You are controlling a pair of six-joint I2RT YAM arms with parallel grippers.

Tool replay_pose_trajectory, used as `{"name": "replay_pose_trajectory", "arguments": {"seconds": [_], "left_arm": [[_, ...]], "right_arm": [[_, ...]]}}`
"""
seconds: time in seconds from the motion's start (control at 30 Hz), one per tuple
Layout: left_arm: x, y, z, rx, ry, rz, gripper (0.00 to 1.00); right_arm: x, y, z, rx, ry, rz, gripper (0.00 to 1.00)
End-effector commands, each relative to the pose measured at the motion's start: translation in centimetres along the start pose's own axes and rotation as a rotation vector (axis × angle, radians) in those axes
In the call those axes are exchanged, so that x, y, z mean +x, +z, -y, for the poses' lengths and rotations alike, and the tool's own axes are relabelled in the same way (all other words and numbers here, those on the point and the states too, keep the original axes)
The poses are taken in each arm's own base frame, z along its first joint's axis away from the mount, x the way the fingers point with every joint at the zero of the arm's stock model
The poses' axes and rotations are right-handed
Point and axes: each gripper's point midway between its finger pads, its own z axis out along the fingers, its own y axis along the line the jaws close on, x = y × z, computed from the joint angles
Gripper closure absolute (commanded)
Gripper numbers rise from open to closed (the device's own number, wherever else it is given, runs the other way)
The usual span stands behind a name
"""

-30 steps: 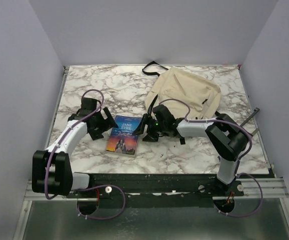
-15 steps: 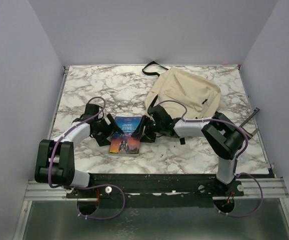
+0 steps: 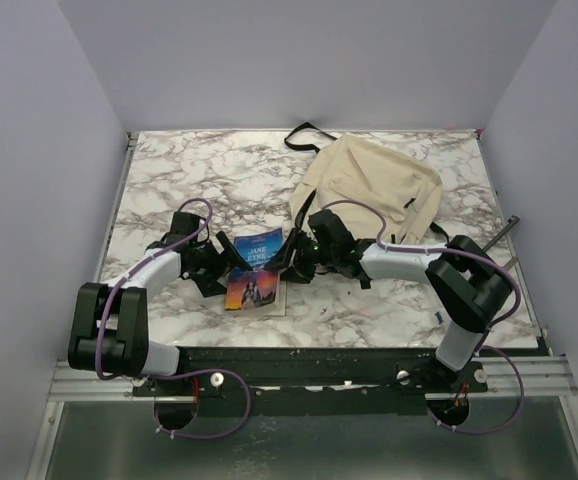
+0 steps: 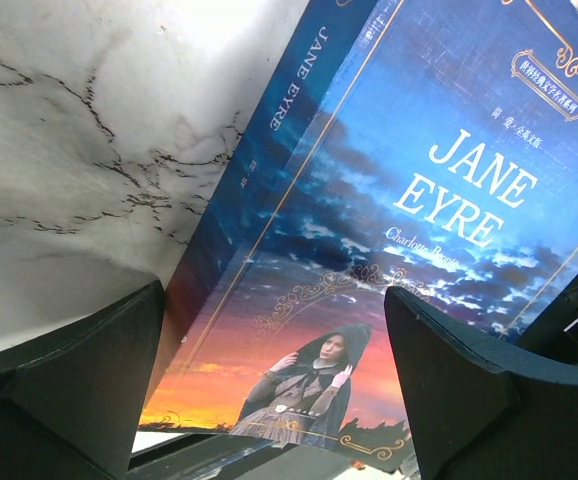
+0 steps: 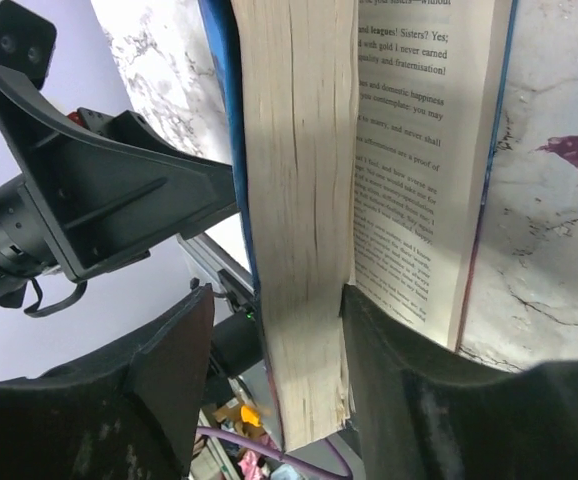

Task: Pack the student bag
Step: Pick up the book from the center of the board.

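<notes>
Beige student bag (image 3: 374, 185) just beyond R gripper (image 3: 292, 262), jaws prob. loose astride book (image 3: 253, 276); L gripper (image 3: 217, 268) wide.

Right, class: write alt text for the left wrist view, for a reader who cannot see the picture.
A paperback of Jane Eyre, its blue cover showing a hooded woman under a sunset sky, fills most of the frame at a slant. Two dark fingers stand wide apart at the bottom corners, one on either side of it, with white marble table at upper left.
</notes>
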Motion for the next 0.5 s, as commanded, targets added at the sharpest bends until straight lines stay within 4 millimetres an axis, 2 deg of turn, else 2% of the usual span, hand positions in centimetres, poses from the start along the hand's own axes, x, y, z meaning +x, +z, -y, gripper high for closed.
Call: {"name": "replay_pose_trajectory", "arguments": {"seconds": [0.0, 0.07, 0.27, 0.43, 0.47], "left_arm": [[1.1, -0.4, 2.4, 0.111, 0.009, -0.057, 0.09], [1.3, -0.5, 2.4, 0.115, 0.009, -0.06, 0.09], [1.2, -0.7, 2.5, 0.122, 0.02, -0.051, 0.09], [0.6, -1.7, 2.4, 0.105, 0.087, 0.023, 0.08], [0.3, -2.1, 2.4, 0.102, 0.11, 0.047, 0.07]], "right_arm": [[1.4, -0.5, -2.8, -0.107, 0.002, -0.043, 0.51], [1.5, -0.4, -2.8, -0.115, 0.0, -0.044, 0.57], [1.2, -0.3, -1.8, -0.082, -0.03, -0.017, 0.59], [1.2, -0.2, -2.3, -0.097, -0.039, -0.029, 0.97], [1.2, -0.2, -2.4, -0.106, -0.027, -0.029, 0.99]]}}
